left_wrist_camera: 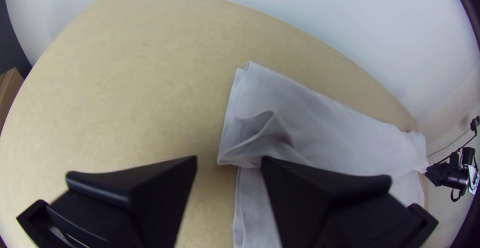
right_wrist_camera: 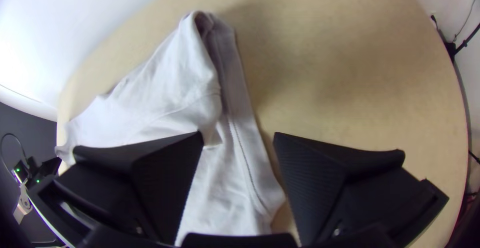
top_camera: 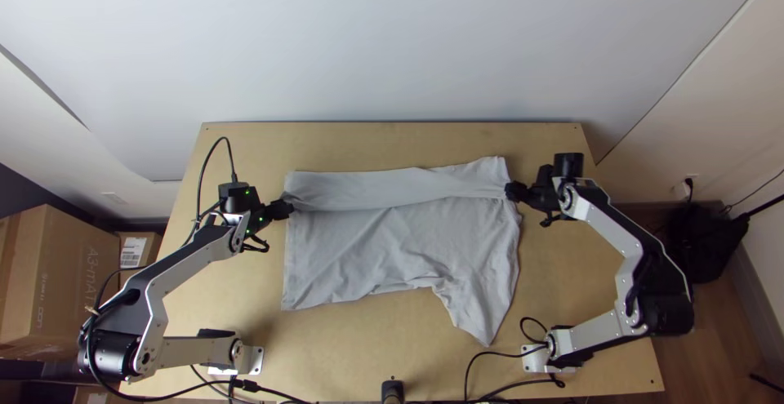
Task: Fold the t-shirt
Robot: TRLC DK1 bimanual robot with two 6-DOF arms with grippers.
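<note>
Left gripper (top_camera: 282, 209), top view: at the left end of the grey t-shirt (top_camera: 384, 245), by the crease of the folded strip (top_camera: 367, 189). Right gripper (top_camera: 514, 192) sits at the opposite end of that crease. Shirt lies on the light wooden table (top_camera: 392, 144) between the arms, one long side turned in as a band along the far edge. Near side is flat, with what looks like a sleeve (top_camera: 482, 314) sticking out toward the table's near edge in a blunt point. My read: first lengthwise fold basically done, bit uneven; left to do are the near side with sleeve, then the crosswise folds.

Left wrist view: fingers spread, nothing pinched. Cloth end is thin, soft, layered, with a puckered pocket (left_wrist_camera: 267, 128) where the top layer buckles. Outer corner is fairly square, edges slightly offset.

Right wrist view: fingers also spread, no grip on fabric. Matte jersey-like knit, lightly wrinkled. Strip's end makes a rounded loop (right_wrist_camera: 200, 22) with a shadowed opening; beside it a flat border with a stitched seam (right_wrist_camera: 245, 163) curves away. Black finger pads look ribbed.
</note>
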